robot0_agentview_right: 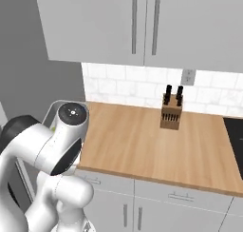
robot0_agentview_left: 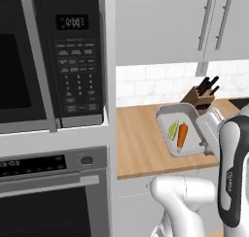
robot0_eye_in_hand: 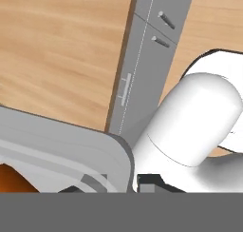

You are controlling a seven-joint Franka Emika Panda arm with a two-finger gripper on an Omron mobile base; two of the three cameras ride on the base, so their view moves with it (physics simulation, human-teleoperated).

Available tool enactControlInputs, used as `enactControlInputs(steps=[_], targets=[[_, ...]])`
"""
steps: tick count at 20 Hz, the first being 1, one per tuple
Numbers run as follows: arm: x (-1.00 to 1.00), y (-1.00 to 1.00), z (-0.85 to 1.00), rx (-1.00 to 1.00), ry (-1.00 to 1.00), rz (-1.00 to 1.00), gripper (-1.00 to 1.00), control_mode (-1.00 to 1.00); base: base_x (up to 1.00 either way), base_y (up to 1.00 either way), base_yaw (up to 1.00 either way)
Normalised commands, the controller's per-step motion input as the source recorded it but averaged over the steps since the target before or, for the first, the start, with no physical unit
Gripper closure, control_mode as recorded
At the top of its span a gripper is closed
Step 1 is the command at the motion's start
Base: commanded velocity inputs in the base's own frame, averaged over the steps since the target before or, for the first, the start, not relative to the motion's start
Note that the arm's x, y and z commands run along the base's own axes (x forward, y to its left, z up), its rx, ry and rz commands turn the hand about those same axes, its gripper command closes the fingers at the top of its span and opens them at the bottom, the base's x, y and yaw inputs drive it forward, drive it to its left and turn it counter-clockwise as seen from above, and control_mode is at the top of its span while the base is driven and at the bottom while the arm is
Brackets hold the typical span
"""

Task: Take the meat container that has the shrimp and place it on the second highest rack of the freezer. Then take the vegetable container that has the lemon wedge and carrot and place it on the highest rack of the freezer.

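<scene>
The vegetable container (robot0_agentview_left: 167, 144) is a grey tray held tilted in the air above the wooden counter (robot0_agentview_left: 138, 148). Inside it lie the orange carrot (robot0_agentview_left: 182, 135) and the pale lemon wedge (robot0_agentview_left: 173, 129), side by side. My gripper (robot0_agentview_left: 204, 133) is shut on the tray's right rim. In the hand view the tray's rounded rim (robot0_eye_in_hand: 71, 145) runs across the lower left, with a bit of carrot (robot0_eye_in_hand: 12, 179) in the corner and a dark fingertip (robot0_eye_in_hand: 148, 182) against the rim. In the right base view a sliver of the tray (robot0_agentview_right: 50, 116) shows behind my elbow. The freezer, the meat container and the shrimp are out of view.
A microwave (robot0_agentview_left: 48, 61) and a black-fronted wall oven (robot0_agentview_left: 48, 202) stand stacked at the left. A knife block (robot0_agentview_right: 171, 113) sits at the back of the counter by the tiled wall. Upper cabinets (robot0_agentview_right: 142, 26) hang above, and a dark cooktop (robot0_agentview_right: 236, 136) lies at the far right.
</scene>
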Motion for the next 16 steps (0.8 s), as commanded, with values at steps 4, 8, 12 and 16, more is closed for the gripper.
enactControlInputs(steps=[4, 8, 12, 16], targets=[[0.0, 0.0, 0.0, 0.0, 0.0, 0.0, 1.0, 1.0, 0.09, -0.5, 0.35], [0.0, 0.0, 0.0, 0.0, 0.0, 0.0, 1.0, 1.0, 0.18, -0.8, 0.34], [0.0, 0.0, 0.0, 0.0, 0.0, 0.0, 1.0, 1.0, 0.0, -0.02, 0.48], [0.0, 0.0, 0.0, 0.0, 0.0, 0.0, 1.0, 1.0, -0.01, 0.64, 0.69]])
